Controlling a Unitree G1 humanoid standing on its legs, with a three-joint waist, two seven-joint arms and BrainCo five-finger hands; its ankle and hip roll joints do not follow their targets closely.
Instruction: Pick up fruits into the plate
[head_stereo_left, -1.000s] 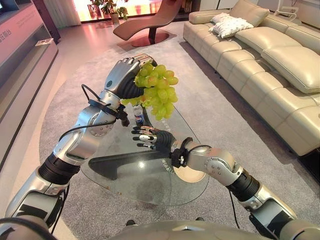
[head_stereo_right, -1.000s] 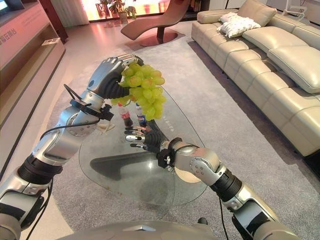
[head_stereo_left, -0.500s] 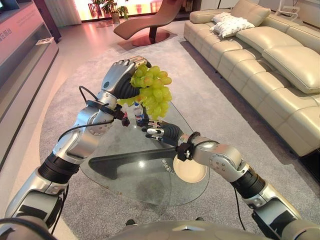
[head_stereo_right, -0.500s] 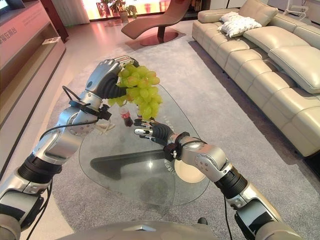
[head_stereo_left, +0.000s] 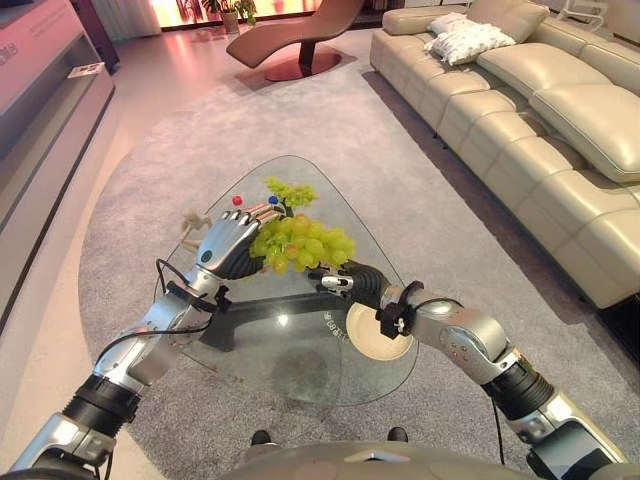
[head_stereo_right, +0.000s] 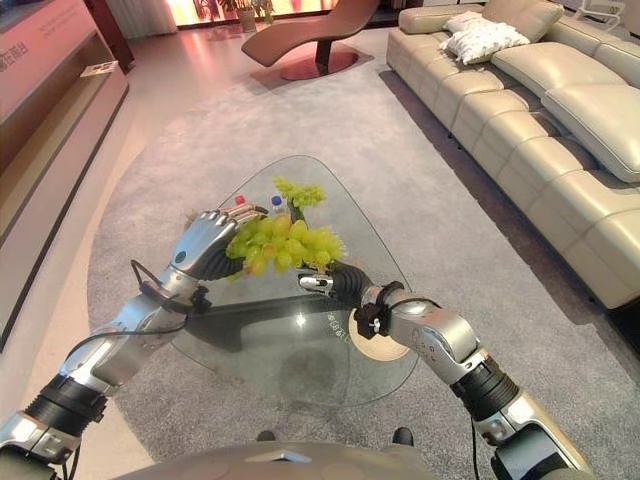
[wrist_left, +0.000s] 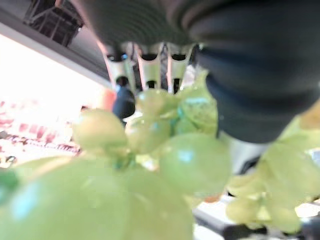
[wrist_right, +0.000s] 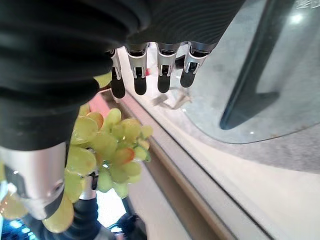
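Left hand (head_stereo_left: 228, 246) clamping grapes (head_stereo_left: 300, 242) above table (head_stereo_left: 300, 340) (plate (head_stereo_left: 375, 345) well apart); loose grapes risk dropping off; right hand (head_stereo_left: 345, 283) hovering, fingers straight.

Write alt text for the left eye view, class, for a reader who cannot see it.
The robot's left hand holds a bunch of green grapes above a glass table. Its right hand reaches in beside the bunch, fingers extended, above a round plate. A beige sofa stands beyond.
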